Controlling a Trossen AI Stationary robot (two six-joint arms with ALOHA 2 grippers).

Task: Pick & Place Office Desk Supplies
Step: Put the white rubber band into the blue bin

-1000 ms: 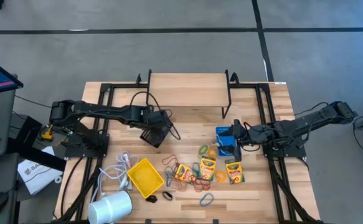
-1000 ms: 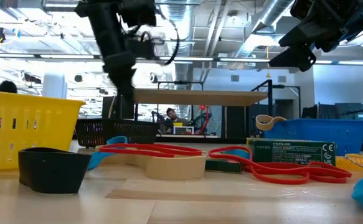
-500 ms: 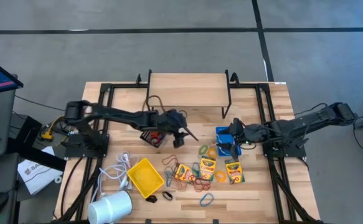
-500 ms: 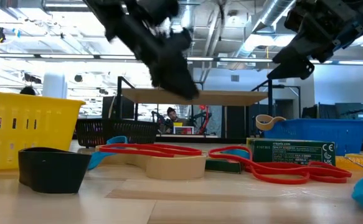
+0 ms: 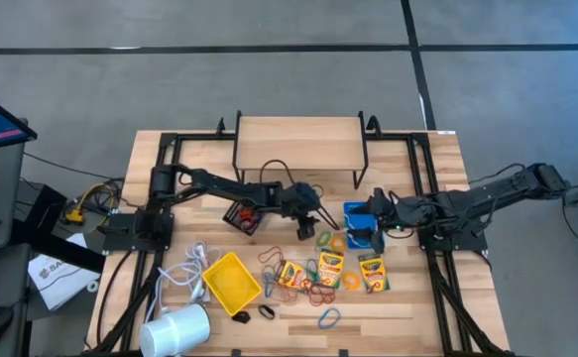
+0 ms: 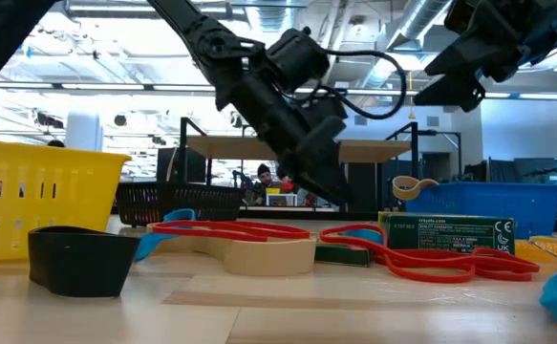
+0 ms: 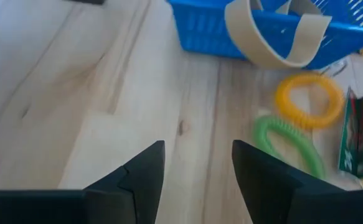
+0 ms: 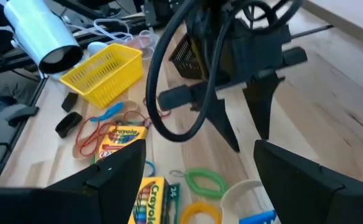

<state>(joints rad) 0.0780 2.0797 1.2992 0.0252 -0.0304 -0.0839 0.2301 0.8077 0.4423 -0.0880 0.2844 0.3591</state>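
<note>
While its fingers stood apart and empty, the left gripper [image 5: 305, 232] hung over bare wood near the blue bin [image 5: 360, 224], above which the right gripper [image 5: 373, 236] waited wide open; 3 crayon boxes [image 5: 329, 268] lay nearby.

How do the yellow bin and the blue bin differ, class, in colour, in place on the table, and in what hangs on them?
The yellow bin sits at the table's front left, near the white cylinder; the blue bin sits right of centre, under the right gripper. A beige band hangs over the blue bin's rim; nothing shows on the yellow bin's rim. Both are small, slotted and upright.
</note>
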